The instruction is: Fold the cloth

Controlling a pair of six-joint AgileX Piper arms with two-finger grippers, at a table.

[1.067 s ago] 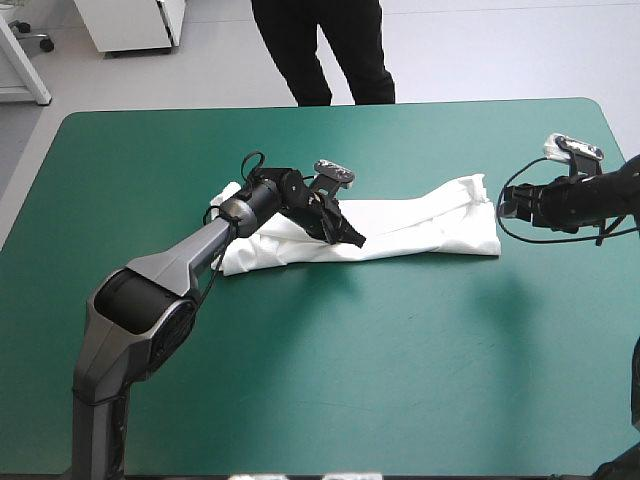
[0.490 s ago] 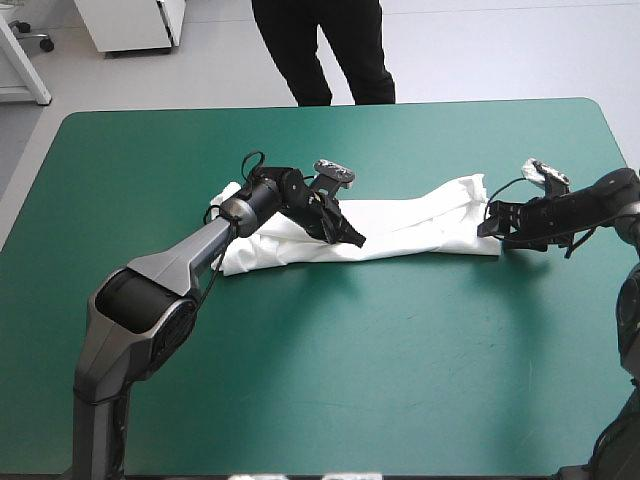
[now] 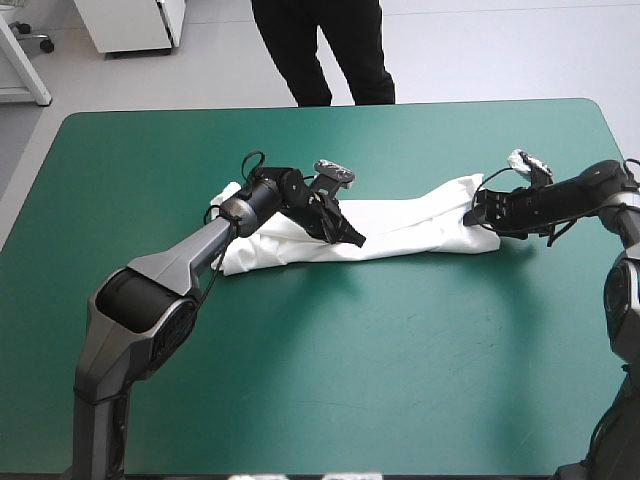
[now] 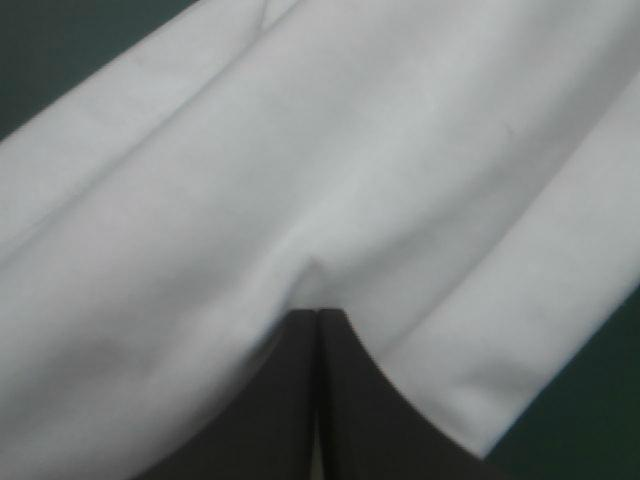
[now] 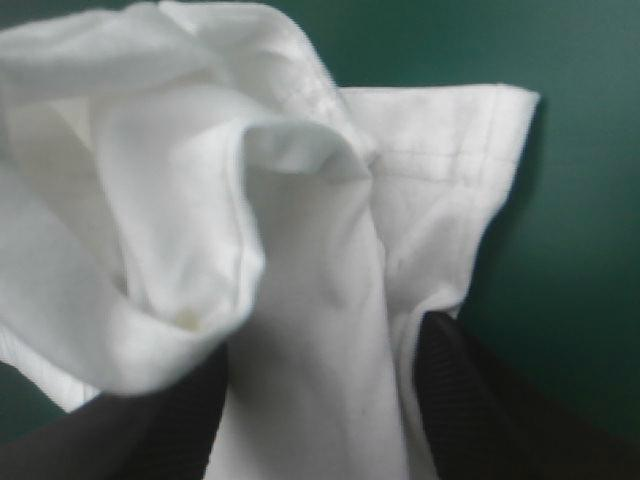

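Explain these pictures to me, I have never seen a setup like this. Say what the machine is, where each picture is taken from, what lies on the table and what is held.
This is a robot with two arms at a table with a teal-green cover. The high view looks down from above and behind the robot. The other two pictures come from a camera on each wrist, looking along that arm's two black fin-shaped fingers. A white short-sleeved T-shirt lies on the cover as a long rumpled strip. The left gripper is shut on nothing, near the middle of the T-shirt. The right gripper is open at the strip's right end, with cloth between its fingers, not yet clamped.
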